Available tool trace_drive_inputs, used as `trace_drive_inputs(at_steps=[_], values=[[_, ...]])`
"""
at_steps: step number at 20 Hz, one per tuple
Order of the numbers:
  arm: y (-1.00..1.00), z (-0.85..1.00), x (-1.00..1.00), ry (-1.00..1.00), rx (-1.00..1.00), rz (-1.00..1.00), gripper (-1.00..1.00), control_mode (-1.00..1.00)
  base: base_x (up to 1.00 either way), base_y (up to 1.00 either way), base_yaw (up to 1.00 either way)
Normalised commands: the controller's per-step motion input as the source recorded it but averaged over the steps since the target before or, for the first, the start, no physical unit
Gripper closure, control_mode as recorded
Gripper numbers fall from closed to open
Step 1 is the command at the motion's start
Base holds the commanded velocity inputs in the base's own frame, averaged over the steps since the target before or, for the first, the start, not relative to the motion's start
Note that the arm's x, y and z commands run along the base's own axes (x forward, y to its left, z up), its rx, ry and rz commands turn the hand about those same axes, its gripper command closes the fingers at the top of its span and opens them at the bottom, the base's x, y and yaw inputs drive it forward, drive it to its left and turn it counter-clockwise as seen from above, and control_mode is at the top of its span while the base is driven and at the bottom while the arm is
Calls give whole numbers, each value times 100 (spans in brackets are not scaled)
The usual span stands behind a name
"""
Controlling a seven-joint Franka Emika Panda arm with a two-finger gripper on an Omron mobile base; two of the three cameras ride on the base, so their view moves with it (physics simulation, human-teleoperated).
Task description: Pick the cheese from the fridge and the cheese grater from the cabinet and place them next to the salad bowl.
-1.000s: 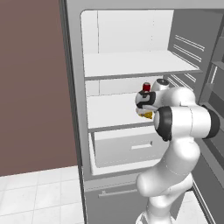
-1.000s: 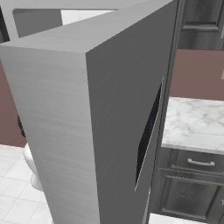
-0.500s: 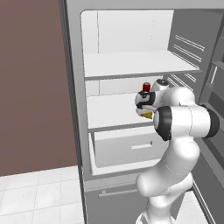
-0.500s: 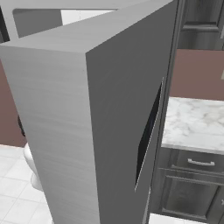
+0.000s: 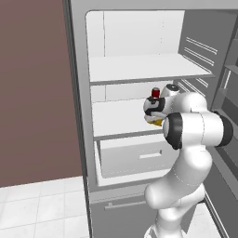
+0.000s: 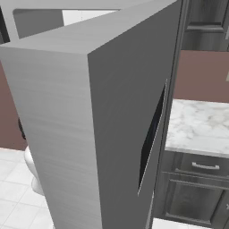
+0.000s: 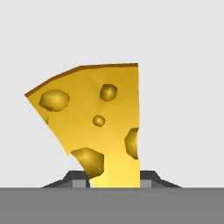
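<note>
Hand view — cheese (image 7: pixel 98 131) between the hand's (image 7: pixel 113 183) fingertips.

A yellow holed cheese (image 7: pixel 103 131) wedge is seen on the middle white shelf (image 5: pixel 116 122) of the open fridge (image 5: pixel 79 116), standing upright.

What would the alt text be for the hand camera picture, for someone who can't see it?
A yellow-orange wedge of cheese with round holes stands large against a plain white fridge shelf. Its lower end sits between the gripper's two dark finger tips at the bottom of the picture.
</note>
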Motion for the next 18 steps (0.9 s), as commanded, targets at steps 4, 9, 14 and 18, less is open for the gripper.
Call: trace_drive_inputs(at_steps=[4, 9, 14, 18], values=[[1, 0, 0, 0, 0, 0, 100, -100, 0, 0, 0], [11, 4, -18, -3, 0, 0, 100, -100, 0, 0, 0], [16, 14, -46, -14, 0, 0, 100, -100, 0, 0, 0], [12, 1, -45, -15, 0, 0, 100, -100, 0, 0, 0]])
